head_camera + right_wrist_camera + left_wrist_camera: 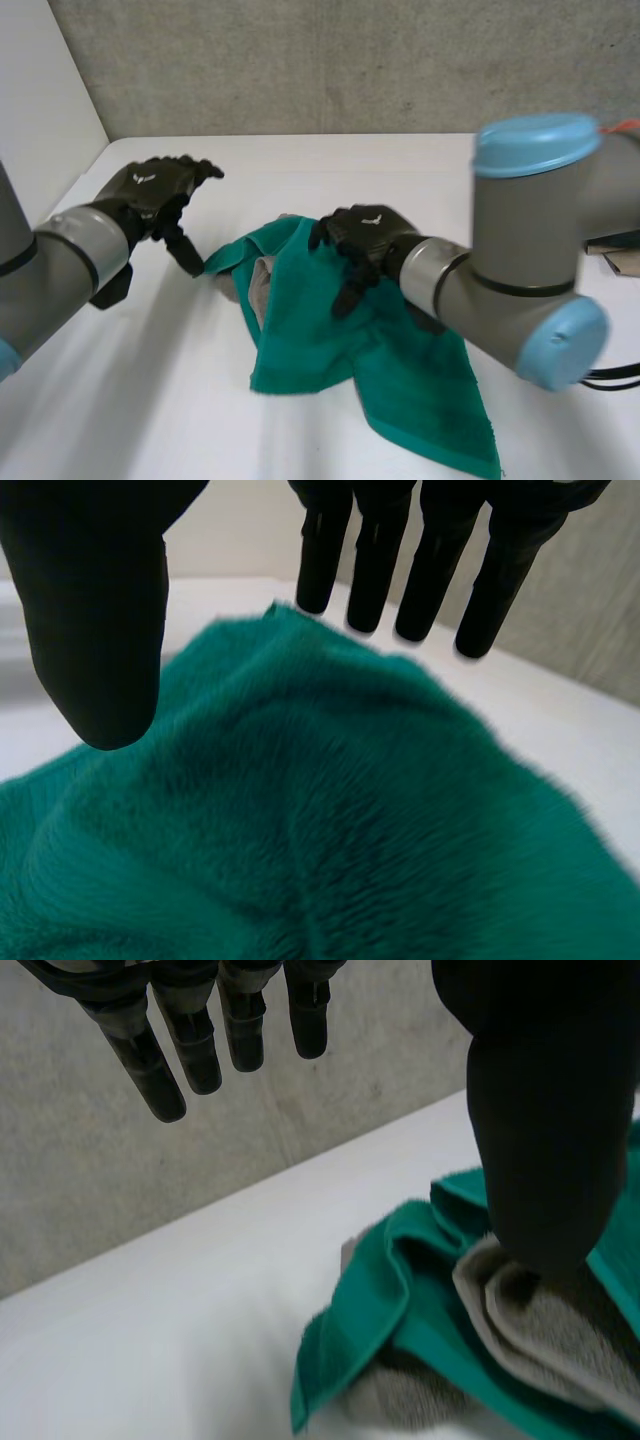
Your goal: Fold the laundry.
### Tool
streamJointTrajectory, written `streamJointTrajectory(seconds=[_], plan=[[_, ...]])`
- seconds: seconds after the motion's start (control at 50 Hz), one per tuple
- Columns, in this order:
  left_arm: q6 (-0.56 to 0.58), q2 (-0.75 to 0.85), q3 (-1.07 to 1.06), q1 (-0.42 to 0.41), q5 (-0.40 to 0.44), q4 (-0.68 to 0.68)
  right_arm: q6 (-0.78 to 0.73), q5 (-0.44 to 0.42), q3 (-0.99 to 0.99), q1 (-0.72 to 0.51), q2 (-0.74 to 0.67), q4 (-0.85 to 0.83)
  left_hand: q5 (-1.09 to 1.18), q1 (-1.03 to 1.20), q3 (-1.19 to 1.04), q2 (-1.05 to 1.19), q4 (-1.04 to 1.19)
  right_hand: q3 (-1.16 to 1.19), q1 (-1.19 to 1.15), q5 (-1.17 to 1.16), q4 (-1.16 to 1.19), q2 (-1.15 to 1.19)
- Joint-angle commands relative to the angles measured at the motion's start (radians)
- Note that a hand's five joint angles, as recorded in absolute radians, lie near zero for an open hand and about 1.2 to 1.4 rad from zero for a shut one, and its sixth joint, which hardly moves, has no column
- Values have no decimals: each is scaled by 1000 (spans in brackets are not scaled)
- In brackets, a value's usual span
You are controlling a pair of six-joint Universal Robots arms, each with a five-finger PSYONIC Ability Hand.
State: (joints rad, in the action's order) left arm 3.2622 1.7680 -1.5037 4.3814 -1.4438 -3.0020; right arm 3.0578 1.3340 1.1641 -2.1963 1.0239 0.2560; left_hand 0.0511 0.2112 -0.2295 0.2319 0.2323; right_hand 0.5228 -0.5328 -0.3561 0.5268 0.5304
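Left hand (155, 190): over the left part of the table (150, 400), fingers straight and spread wide of the thumb, pinching nothing; thumb pointed down at the left corner of the green towel (400, 370); in the left wrist view, thumb tip just over a fold of the grey cloth (560, 1330), contact impossible to tell.
Right hand (365, 235): above the far middle of the green towel, fingers straight and side by side, thumb held well apart, nothing pinched; in the right wrist view, green pile right under the palm.
Green towel: crumpled, near the middle of the table, one wide flap running to the near right, a smaller flap to the near left, far corner bunched between the two hands.
Grey cloth: tucked into the towel's left side, a strip showing between green folds and a bit poking out under the left corner.
Table: white, bare to the left and near left of the towel.
Arms: grey left arm (50, 270) from the near left; grey right arm (530, 250) with light-blue caps from the right, above the towel's right flap.
Wall (350, 60): grey concrete, beyond the far table edge.
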Motion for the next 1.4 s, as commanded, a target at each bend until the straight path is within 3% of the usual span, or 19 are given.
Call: streamJointTrajectory(seconds=[0.02,0.08,0.18,0.4,0.48,0.58,0.68,0.8,0.9,1.16,1.4], plan=[[11,-21,-130,58,54,-123,-10,109,-98,-22,-124,-68,8,23,-4,2,2,870,-860,-863,866,863],[7,-19,-136,63,57,-144,-13,139,-98,-22,-82,-141,8,23,-4,2,2,873,-864,-866,870,866],[-2,-18,-119,46,56,-161,-27,143,-43,-8,120,-276,8,23,-4,2,2,873,-864,-866,870,866],[-38,-21,-104,30,56,-160,-36,131,-20,141,387,-232,11,26,-7,5,5,873,-864,-866,870,866],[-45,-28,-110,26,59,-160,-48,102,-8,252,481,-187,11,26,-7,5,5,873,-864,-866,870,866],[-41,-22,-119,-8,82,-164,-44,-13,60,374,547,-169,49,64,-45,43,43,873,-864,-866,870,866],[-35,14,-116,-77,121,-169,-45,-73,164,444,567,-176,152,166,-148,146,145,873,-864,-866,870,866],[16,128,-99,-181,164,-173,-50,-62,270,524,559,-254,243,258,-239,237,237,873,-864,-866,870,866],[106,185,-105,-235,151,-172,-57,-30,321,559,558,-314,234,249,-231,228,228,873,-864,-866,870,866],[228,169,-207,-286,132,-242,-131,-30,361,596,478,-350,223,237,-219,216,216,873,-864,-866,870,866],[356,313,-158,-298,65,-345,-128,-33,404,570,475,-350,322,337,-318,316,316,873,-864,-866,870,866]])
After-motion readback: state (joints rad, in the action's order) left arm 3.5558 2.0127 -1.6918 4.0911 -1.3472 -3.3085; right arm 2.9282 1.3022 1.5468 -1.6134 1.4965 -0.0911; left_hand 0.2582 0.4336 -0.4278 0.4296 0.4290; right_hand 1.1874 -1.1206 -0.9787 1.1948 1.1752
